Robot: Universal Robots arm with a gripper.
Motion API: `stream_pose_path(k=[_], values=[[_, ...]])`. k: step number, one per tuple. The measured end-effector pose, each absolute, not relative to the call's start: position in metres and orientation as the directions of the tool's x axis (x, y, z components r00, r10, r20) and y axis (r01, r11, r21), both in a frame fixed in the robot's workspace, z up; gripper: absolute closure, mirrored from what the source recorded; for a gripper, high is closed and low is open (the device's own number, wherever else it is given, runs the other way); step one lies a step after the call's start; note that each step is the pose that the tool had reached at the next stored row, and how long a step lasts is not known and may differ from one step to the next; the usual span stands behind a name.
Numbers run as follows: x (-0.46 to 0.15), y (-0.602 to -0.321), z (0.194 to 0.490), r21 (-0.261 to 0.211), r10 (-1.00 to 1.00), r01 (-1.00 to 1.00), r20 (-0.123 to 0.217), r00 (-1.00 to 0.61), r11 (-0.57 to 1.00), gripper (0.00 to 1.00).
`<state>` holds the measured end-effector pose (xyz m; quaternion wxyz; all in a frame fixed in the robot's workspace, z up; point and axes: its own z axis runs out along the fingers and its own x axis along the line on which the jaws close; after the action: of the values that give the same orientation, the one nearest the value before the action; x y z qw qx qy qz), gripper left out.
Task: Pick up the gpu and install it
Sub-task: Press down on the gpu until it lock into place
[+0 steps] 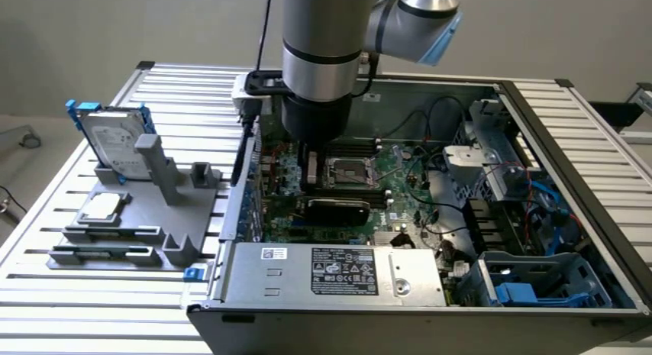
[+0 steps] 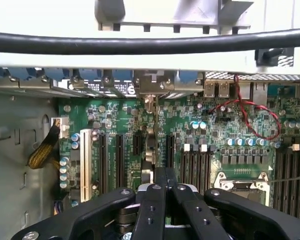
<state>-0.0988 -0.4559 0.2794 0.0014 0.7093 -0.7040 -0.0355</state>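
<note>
The robot arm (image 1: pixel 321 57) reaches down into the open computer case (image 1: pixel 570 179); a hard drive (image 1: pixel 114 145) stands at nine o'clock.

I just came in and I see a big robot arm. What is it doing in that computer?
The robot arm's tool is shut and reaching down inside the open computer case, just above the green motherboard and its slots. A black card, probably the gpu, lies on the board near the tool. A hard drive and a small silver chip wait on the grey holder outside.
</note>
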Motion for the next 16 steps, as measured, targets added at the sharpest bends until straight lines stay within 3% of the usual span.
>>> stream_pose_path(k=[16], values=[[-0.120,-0.456,0.282,0.139,-0.999,-0.990,-0.052,0.002,-0.009,0.89]])
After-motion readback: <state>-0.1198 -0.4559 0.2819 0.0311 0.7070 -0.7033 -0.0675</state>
